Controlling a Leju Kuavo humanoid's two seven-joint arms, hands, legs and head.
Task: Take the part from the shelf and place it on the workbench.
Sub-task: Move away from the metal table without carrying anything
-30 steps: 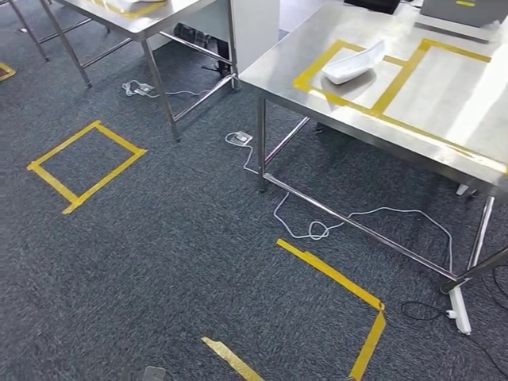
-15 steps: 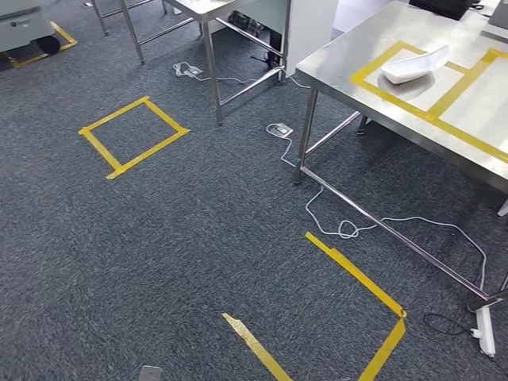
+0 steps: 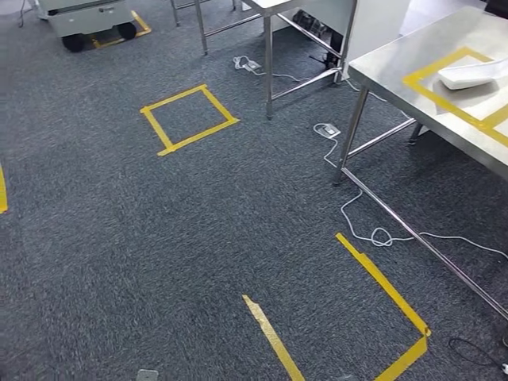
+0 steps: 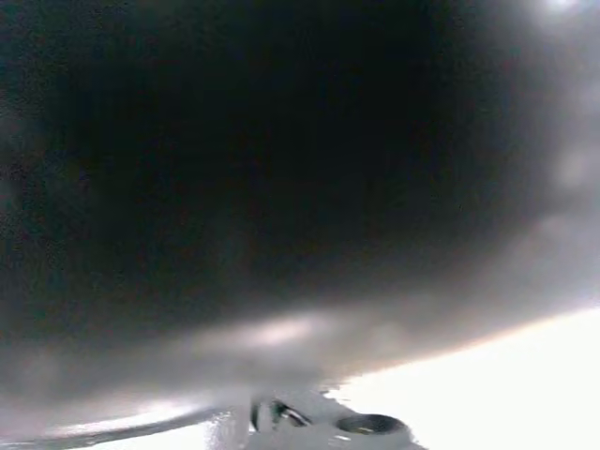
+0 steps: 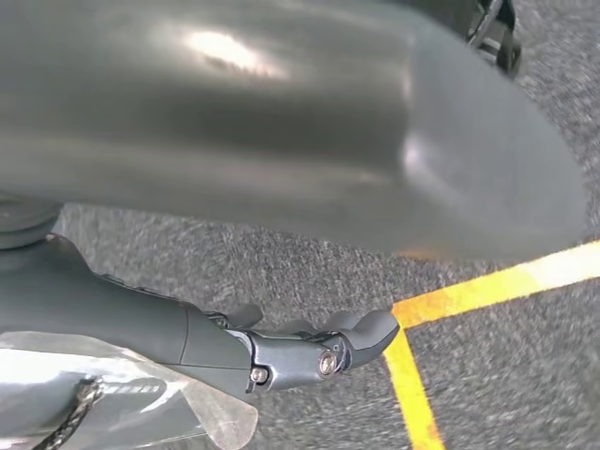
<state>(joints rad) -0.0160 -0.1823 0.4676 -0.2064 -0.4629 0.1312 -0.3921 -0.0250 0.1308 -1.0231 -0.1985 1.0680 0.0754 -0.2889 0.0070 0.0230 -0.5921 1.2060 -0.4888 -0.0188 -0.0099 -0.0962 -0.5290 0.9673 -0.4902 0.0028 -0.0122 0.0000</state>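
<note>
A white curved part (image 3: 470, 74) lies on the steel workbench (image 3: 400, 62) at the right edge of the head view, inside a yellow tape frame (image 3: 431, 86). In the right wrist view my right hand (image 5: 311, 349) hangs over the grey carpet with its dark fingers (image 5: 361, 333) stretched out straight and nothing in them. The left wrist view is a dark blur with a small grey piece (image 4: 319, 422) at one edge, so I cannot read the state of my left hand.
A yellow tape square (image 3: 187, 119) marks the carpet ahead, and a larger tape corner (image 3: 383, 278) lies nearer. White cables (image 3: 371, 234) trail under the workbench. A second steel table (image 3: 267, 55) stands behind, and a wheeled cart (image 3: 90, 20) stands at the far left.
The whole picture has shifted right and up: my view has turned left. The workbench and its part have slid to the right edge, and the cart has come into view.
</note>
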